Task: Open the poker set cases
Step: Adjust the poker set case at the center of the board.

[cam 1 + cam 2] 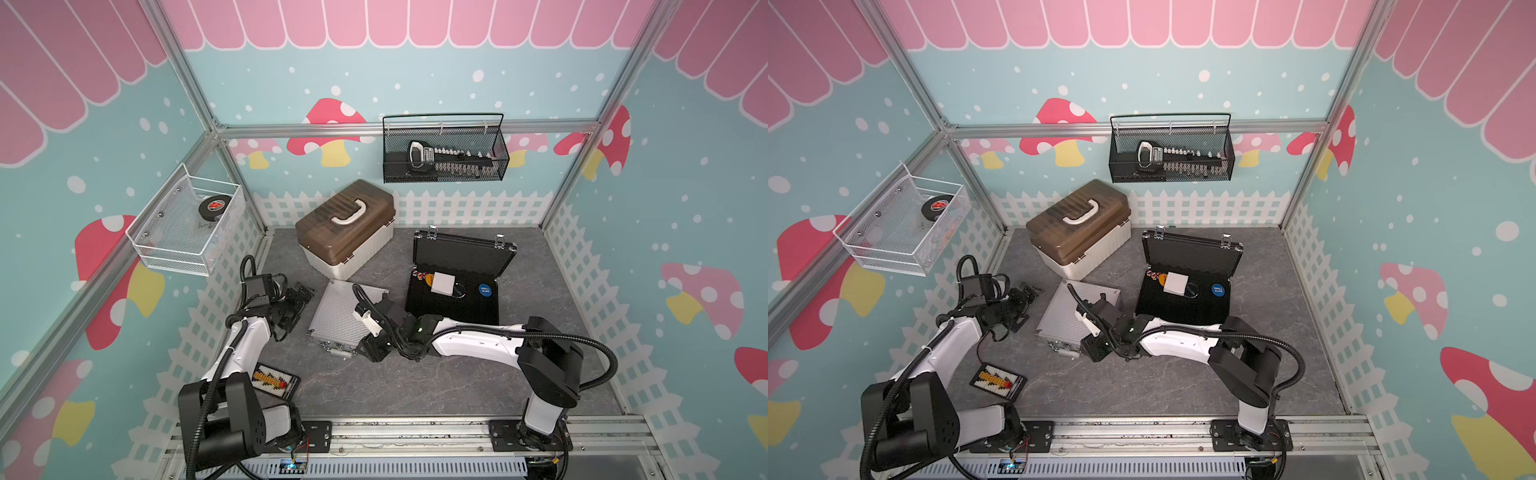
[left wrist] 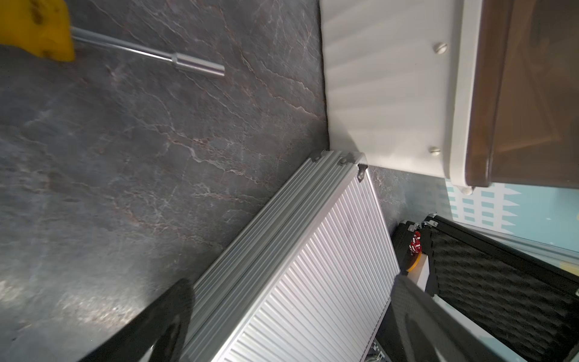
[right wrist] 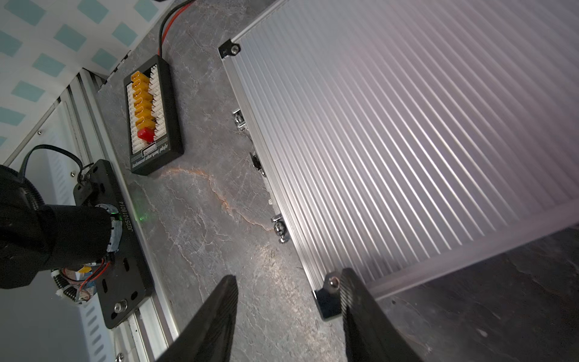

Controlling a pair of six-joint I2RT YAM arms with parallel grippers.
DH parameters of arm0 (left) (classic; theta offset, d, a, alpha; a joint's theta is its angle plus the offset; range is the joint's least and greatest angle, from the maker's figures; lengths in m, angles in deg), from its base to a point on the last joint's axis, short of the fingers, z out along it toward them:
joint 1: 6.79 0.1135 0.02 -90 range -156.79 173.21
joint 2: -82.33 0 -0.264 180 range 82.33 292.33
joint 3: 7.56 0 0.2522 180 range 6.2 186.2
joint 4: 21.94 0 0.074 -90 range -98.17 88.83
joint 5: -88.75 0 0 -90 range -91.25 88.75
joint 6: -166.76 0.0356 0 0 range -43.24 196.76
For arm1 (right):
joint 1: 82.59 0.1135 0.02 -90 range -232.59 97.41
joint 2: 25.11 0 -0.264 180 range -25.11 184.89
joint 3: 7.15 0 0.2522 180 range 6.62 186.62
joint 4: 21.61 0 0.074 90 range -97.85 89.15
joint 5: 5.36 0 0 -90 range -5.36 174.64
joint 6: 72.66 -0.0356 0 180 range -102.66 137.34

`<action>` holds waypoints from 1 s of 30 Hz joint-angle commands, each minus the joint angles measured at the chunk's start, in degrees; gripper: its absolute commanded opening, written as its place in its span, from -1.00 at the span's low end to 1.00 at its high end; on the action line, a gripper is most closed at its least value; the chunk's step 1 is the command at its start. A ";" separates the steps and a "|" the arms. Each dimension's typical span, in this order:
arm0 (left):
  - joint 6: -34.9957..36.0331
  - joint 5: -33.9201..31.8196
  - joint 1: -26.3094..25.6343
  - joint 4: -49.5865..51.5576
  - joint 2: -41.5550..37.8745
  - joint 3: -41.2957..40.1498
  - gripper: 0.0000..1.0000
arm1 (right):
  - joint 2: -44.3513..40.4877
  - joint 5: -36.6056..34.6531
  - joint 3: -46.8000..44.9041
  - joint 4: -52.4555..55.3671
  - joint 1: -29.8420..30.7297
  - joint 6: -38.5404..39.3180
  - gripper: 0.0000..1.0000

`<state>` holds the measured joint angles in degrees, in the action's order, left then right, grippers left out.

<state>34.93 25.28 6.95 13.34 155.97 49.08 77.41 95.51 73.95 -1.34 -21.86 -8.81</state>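
We see our right gripper (image 3: 287, 275) partly open beside the shut silver case's (image 3: 407, 125) front corner, our left gripper (image 2: 294, 282) spread wide, both empty.

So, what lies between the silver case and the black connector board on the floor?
Nothing does. In the right wrist view only bare grey floor separates the silver case from the connector board.
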 commanded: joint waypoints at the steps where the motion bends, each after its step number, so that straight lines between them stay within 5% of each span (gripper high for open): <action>1: 0.08 3.87 -0.72 -2.89 0.05 -1.02 0.95 | 0.63 5.71 -0.40 -5.57 -0.36 7.46 -0.12; 7: -1.17 3.16 -6.25 -3.75 -1.05 -5.90 0.95 | -1.79 4.06 -5.03 -5.47 0.52 21.01 -0.14; 14: -8.71 1.32 -15.26 -7.46 -6.27 -10.99 0.94 | -7.70 -2.52 -13.49 -7.91 0.61 23.57 -0.12; 23: -18.79 -0.14 -23.98 -8.94 -15.70 -15.61 0.93 | -20.54 -5.09 -32.01 -19.65 0.51 8.87 0.05; 30: -22.65 -0.41 -28.21 -13.26 -13.31 -15.97 0.93 | -24.20 -8.10 -41.92 -30.24 -1.06 0.23 0.15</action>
<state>15.79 24.40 -20.30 4.27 141.83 33.10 54.19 89.11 33.55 -24.38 -22.23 -3.56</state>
